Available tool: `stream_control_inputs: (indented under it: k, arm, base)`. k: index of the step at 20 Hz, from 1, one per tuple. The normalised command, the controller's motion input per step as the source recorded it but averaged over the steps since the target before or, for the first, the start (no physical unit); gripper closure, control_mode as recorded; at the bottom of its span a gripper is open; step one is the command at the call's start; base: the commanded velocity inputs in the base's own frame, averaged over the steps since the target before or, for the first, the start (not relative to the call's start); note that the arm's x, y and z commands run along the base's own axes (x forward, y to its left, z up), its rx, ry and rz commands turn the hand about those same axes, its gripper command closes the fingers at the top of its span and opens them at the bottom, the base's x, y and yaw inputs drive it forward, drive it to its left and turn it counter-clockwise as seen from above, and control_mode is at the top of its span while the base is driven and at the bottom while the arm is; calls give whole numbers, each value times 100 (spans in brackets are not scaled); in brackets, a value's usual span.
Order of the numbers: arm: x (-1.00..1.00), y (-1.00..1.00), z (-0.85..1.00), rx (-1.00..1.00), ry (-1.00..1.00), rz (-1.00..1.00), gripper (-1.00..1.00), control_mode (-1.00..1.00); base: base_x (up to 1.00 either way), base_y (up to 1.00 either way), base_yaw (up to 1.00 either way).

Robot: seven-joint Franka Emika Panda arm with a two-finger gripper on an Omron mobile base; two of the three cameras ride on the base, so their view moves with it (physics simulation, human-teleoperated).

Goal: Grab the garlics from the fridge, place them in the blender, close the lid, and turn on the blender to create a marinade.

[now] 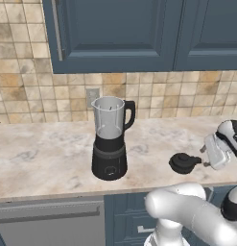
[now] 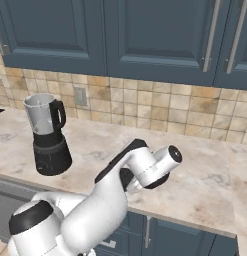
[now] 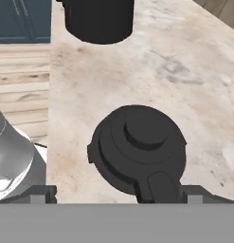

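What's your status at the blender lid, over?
Gripper open, empty, beside the round black domed lid. Lid lies on the marble counter, off the clear-jar black-base blender. Nothing between them.

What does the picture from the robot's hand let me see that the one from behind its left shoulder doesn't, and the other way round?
Hand view alone: the lid's domed top close up, with its round knob and side tab, lying between the open pincer's fingertips.

Left base view alone: the blender's clear jar with its black handle, standing open without a cap, the blue cabinets, the tiled wall with an outlet.

Both: the lid, the blender's black base and the marble counter they rest on.
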Motion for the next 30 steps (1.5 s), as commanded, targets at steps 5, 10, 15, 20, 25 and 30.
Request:
stream_control_inputs:
  k: [5, 10, 15, 20, 25, 30]
  arm:
    - [49, -11, -37, 0, 0, 7, -100, -100]
    - [39, -1, -42, -2, 0, 6, -100, -100]
    - [10, 0, -45, -4, 0, 4, -100, -100]
    - [0, 17, -28, -4, 0, 0, 100, -100]
    - [0, 66, -9, -7, 0, -1, 100, -100]
    - [-7, 53, -11, -4, 0, 0, 100, -100]
  base:
    - [0, 0, 0]
    - [0, 0, 0]
    - [0, 0, 0]
    - [0, 0, 0]
    - [0, 0, 0]
    - [0, 0, 0]
